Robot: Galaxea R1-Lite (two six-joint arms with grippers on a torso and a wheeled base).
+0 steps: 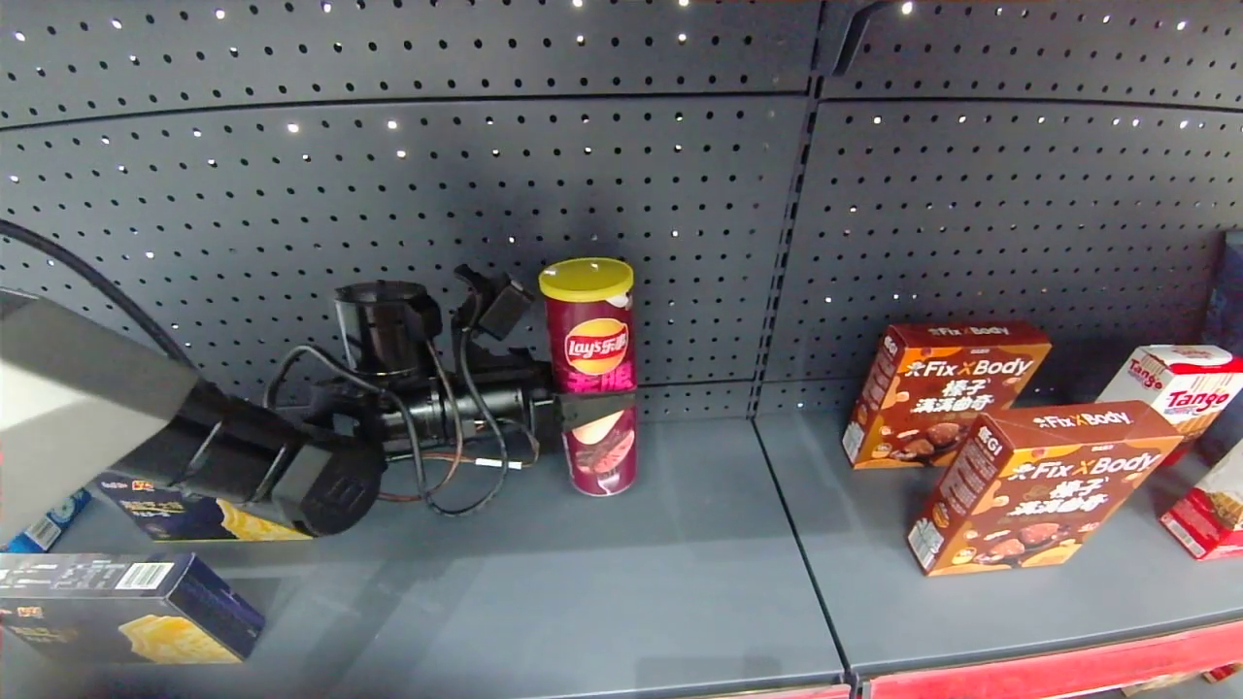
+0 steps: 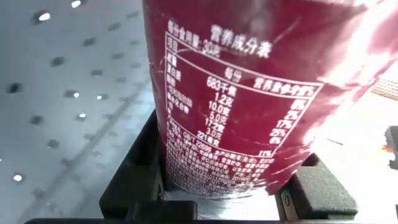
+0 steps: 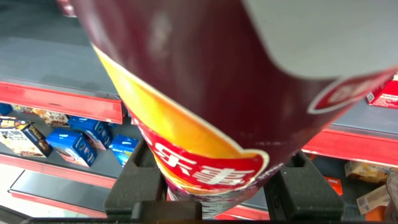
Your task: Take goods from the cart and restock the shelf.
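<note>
Your left gripper (image 1: 595, 408) has its fingers (image 2: 133, 177) pinched on the chip can (image 1: 594, 342), one black pad on each side of the tube, a little below mid-height. The can stands upright with its yellow lid on top. It is toward the back of the shelf (image 1: 631, 582), close to the pegboard panel (image 1: 291, 194). Its base looks level with the shelf board, though you cannot tell from these views whether it rests there. Expect a light, thin-walled tube. It is probably stiff along its length but likely to dent under a hard squeeze, and its glossy skin may slip or twist between the pads. The mid-body hold looks like the sound one, so keep off the lid, which would probably pop loose. Being tall and narrow, the can should tip easily, so let go only once the base sits flat. Your right gripper (image 3: 217, 190) is clamped the same way on a second can (image 3: 205, 106), with a dark finger on either side of its lower body. That can will want the same gentle squeeze. Farther out, the brown boxes (image 1: 1044, 485) lie well apart on your right. The blue boxes (image 1: 126, 607) sit on your left by the front edge, so there is bare board around the standing can.
</note>
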